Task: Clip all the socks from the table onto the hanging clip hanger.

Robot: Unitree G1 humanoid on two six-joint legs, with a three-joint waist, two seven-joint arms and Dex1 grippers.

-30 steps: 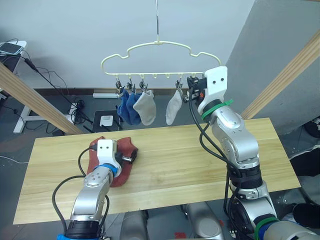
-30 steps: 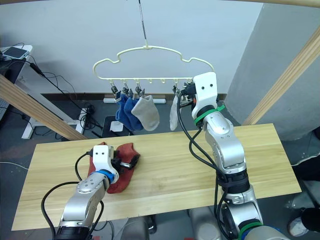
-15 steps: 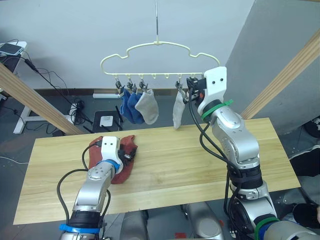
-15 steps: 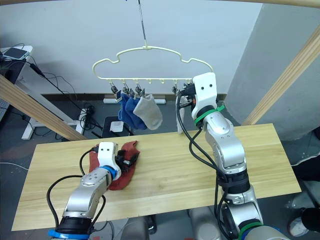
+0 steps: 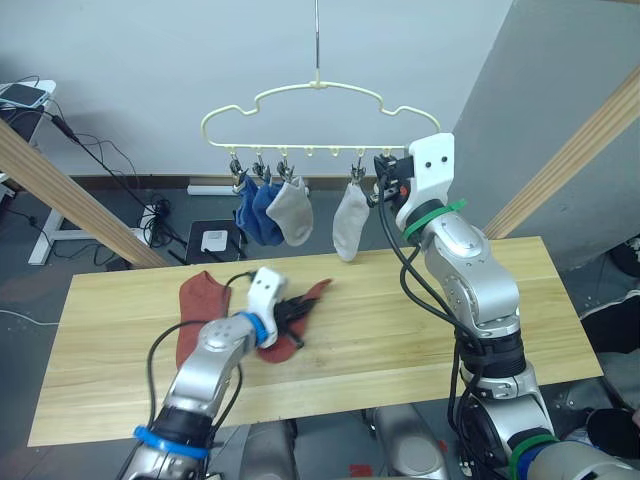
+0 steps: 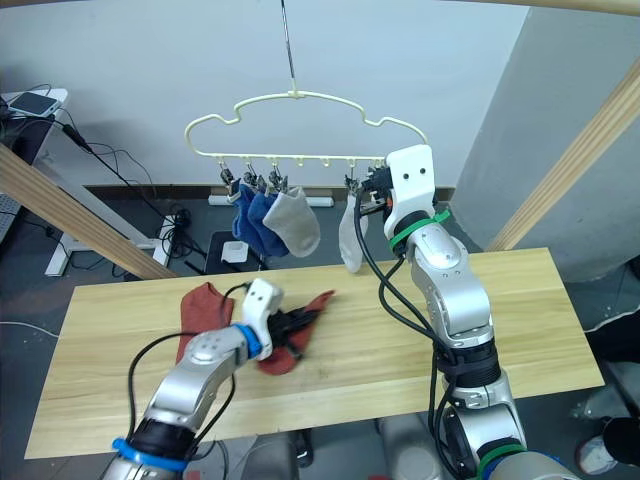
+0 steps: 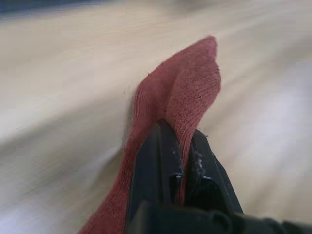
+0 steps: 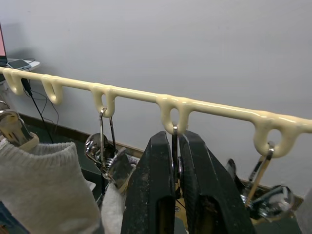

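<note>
My left gripper [image 5: 292,313] is shut on a rust-red sock [image 5: 316,293], held low over the middle of the table [image 5: 420,300]; the left wrist view shows its fingers [image 7: 158,146] pinching a fold of that sock [image 7: 187,83]. A second rust-red sock [image 5: 197,303] lies flat to its left. The pale-yellow clip hanger [image 5: 320,100] hangs above, carrying two blue socks [image 5: 255,215] and two grey socks [image 5: 292,212] [image 5: 350,225]. My right gripper [image 8: 174,139] is raised at the hanger's right end, shut on a metal clip [image 8: 174,161].
Slanted wooden poles stand at the left [image 5: 70,205] and right [image 5: 580,150] of the table. Cables and a power strip [image 5: 150,215] lie on the floor behind it. Bare tabletop stretches right of the held sock.
My left gripper has shut on the upper red sock and carried it rightward, off the other red sock. The right-hand grey sock has swung a little. The right arm has stayed put.
</note>
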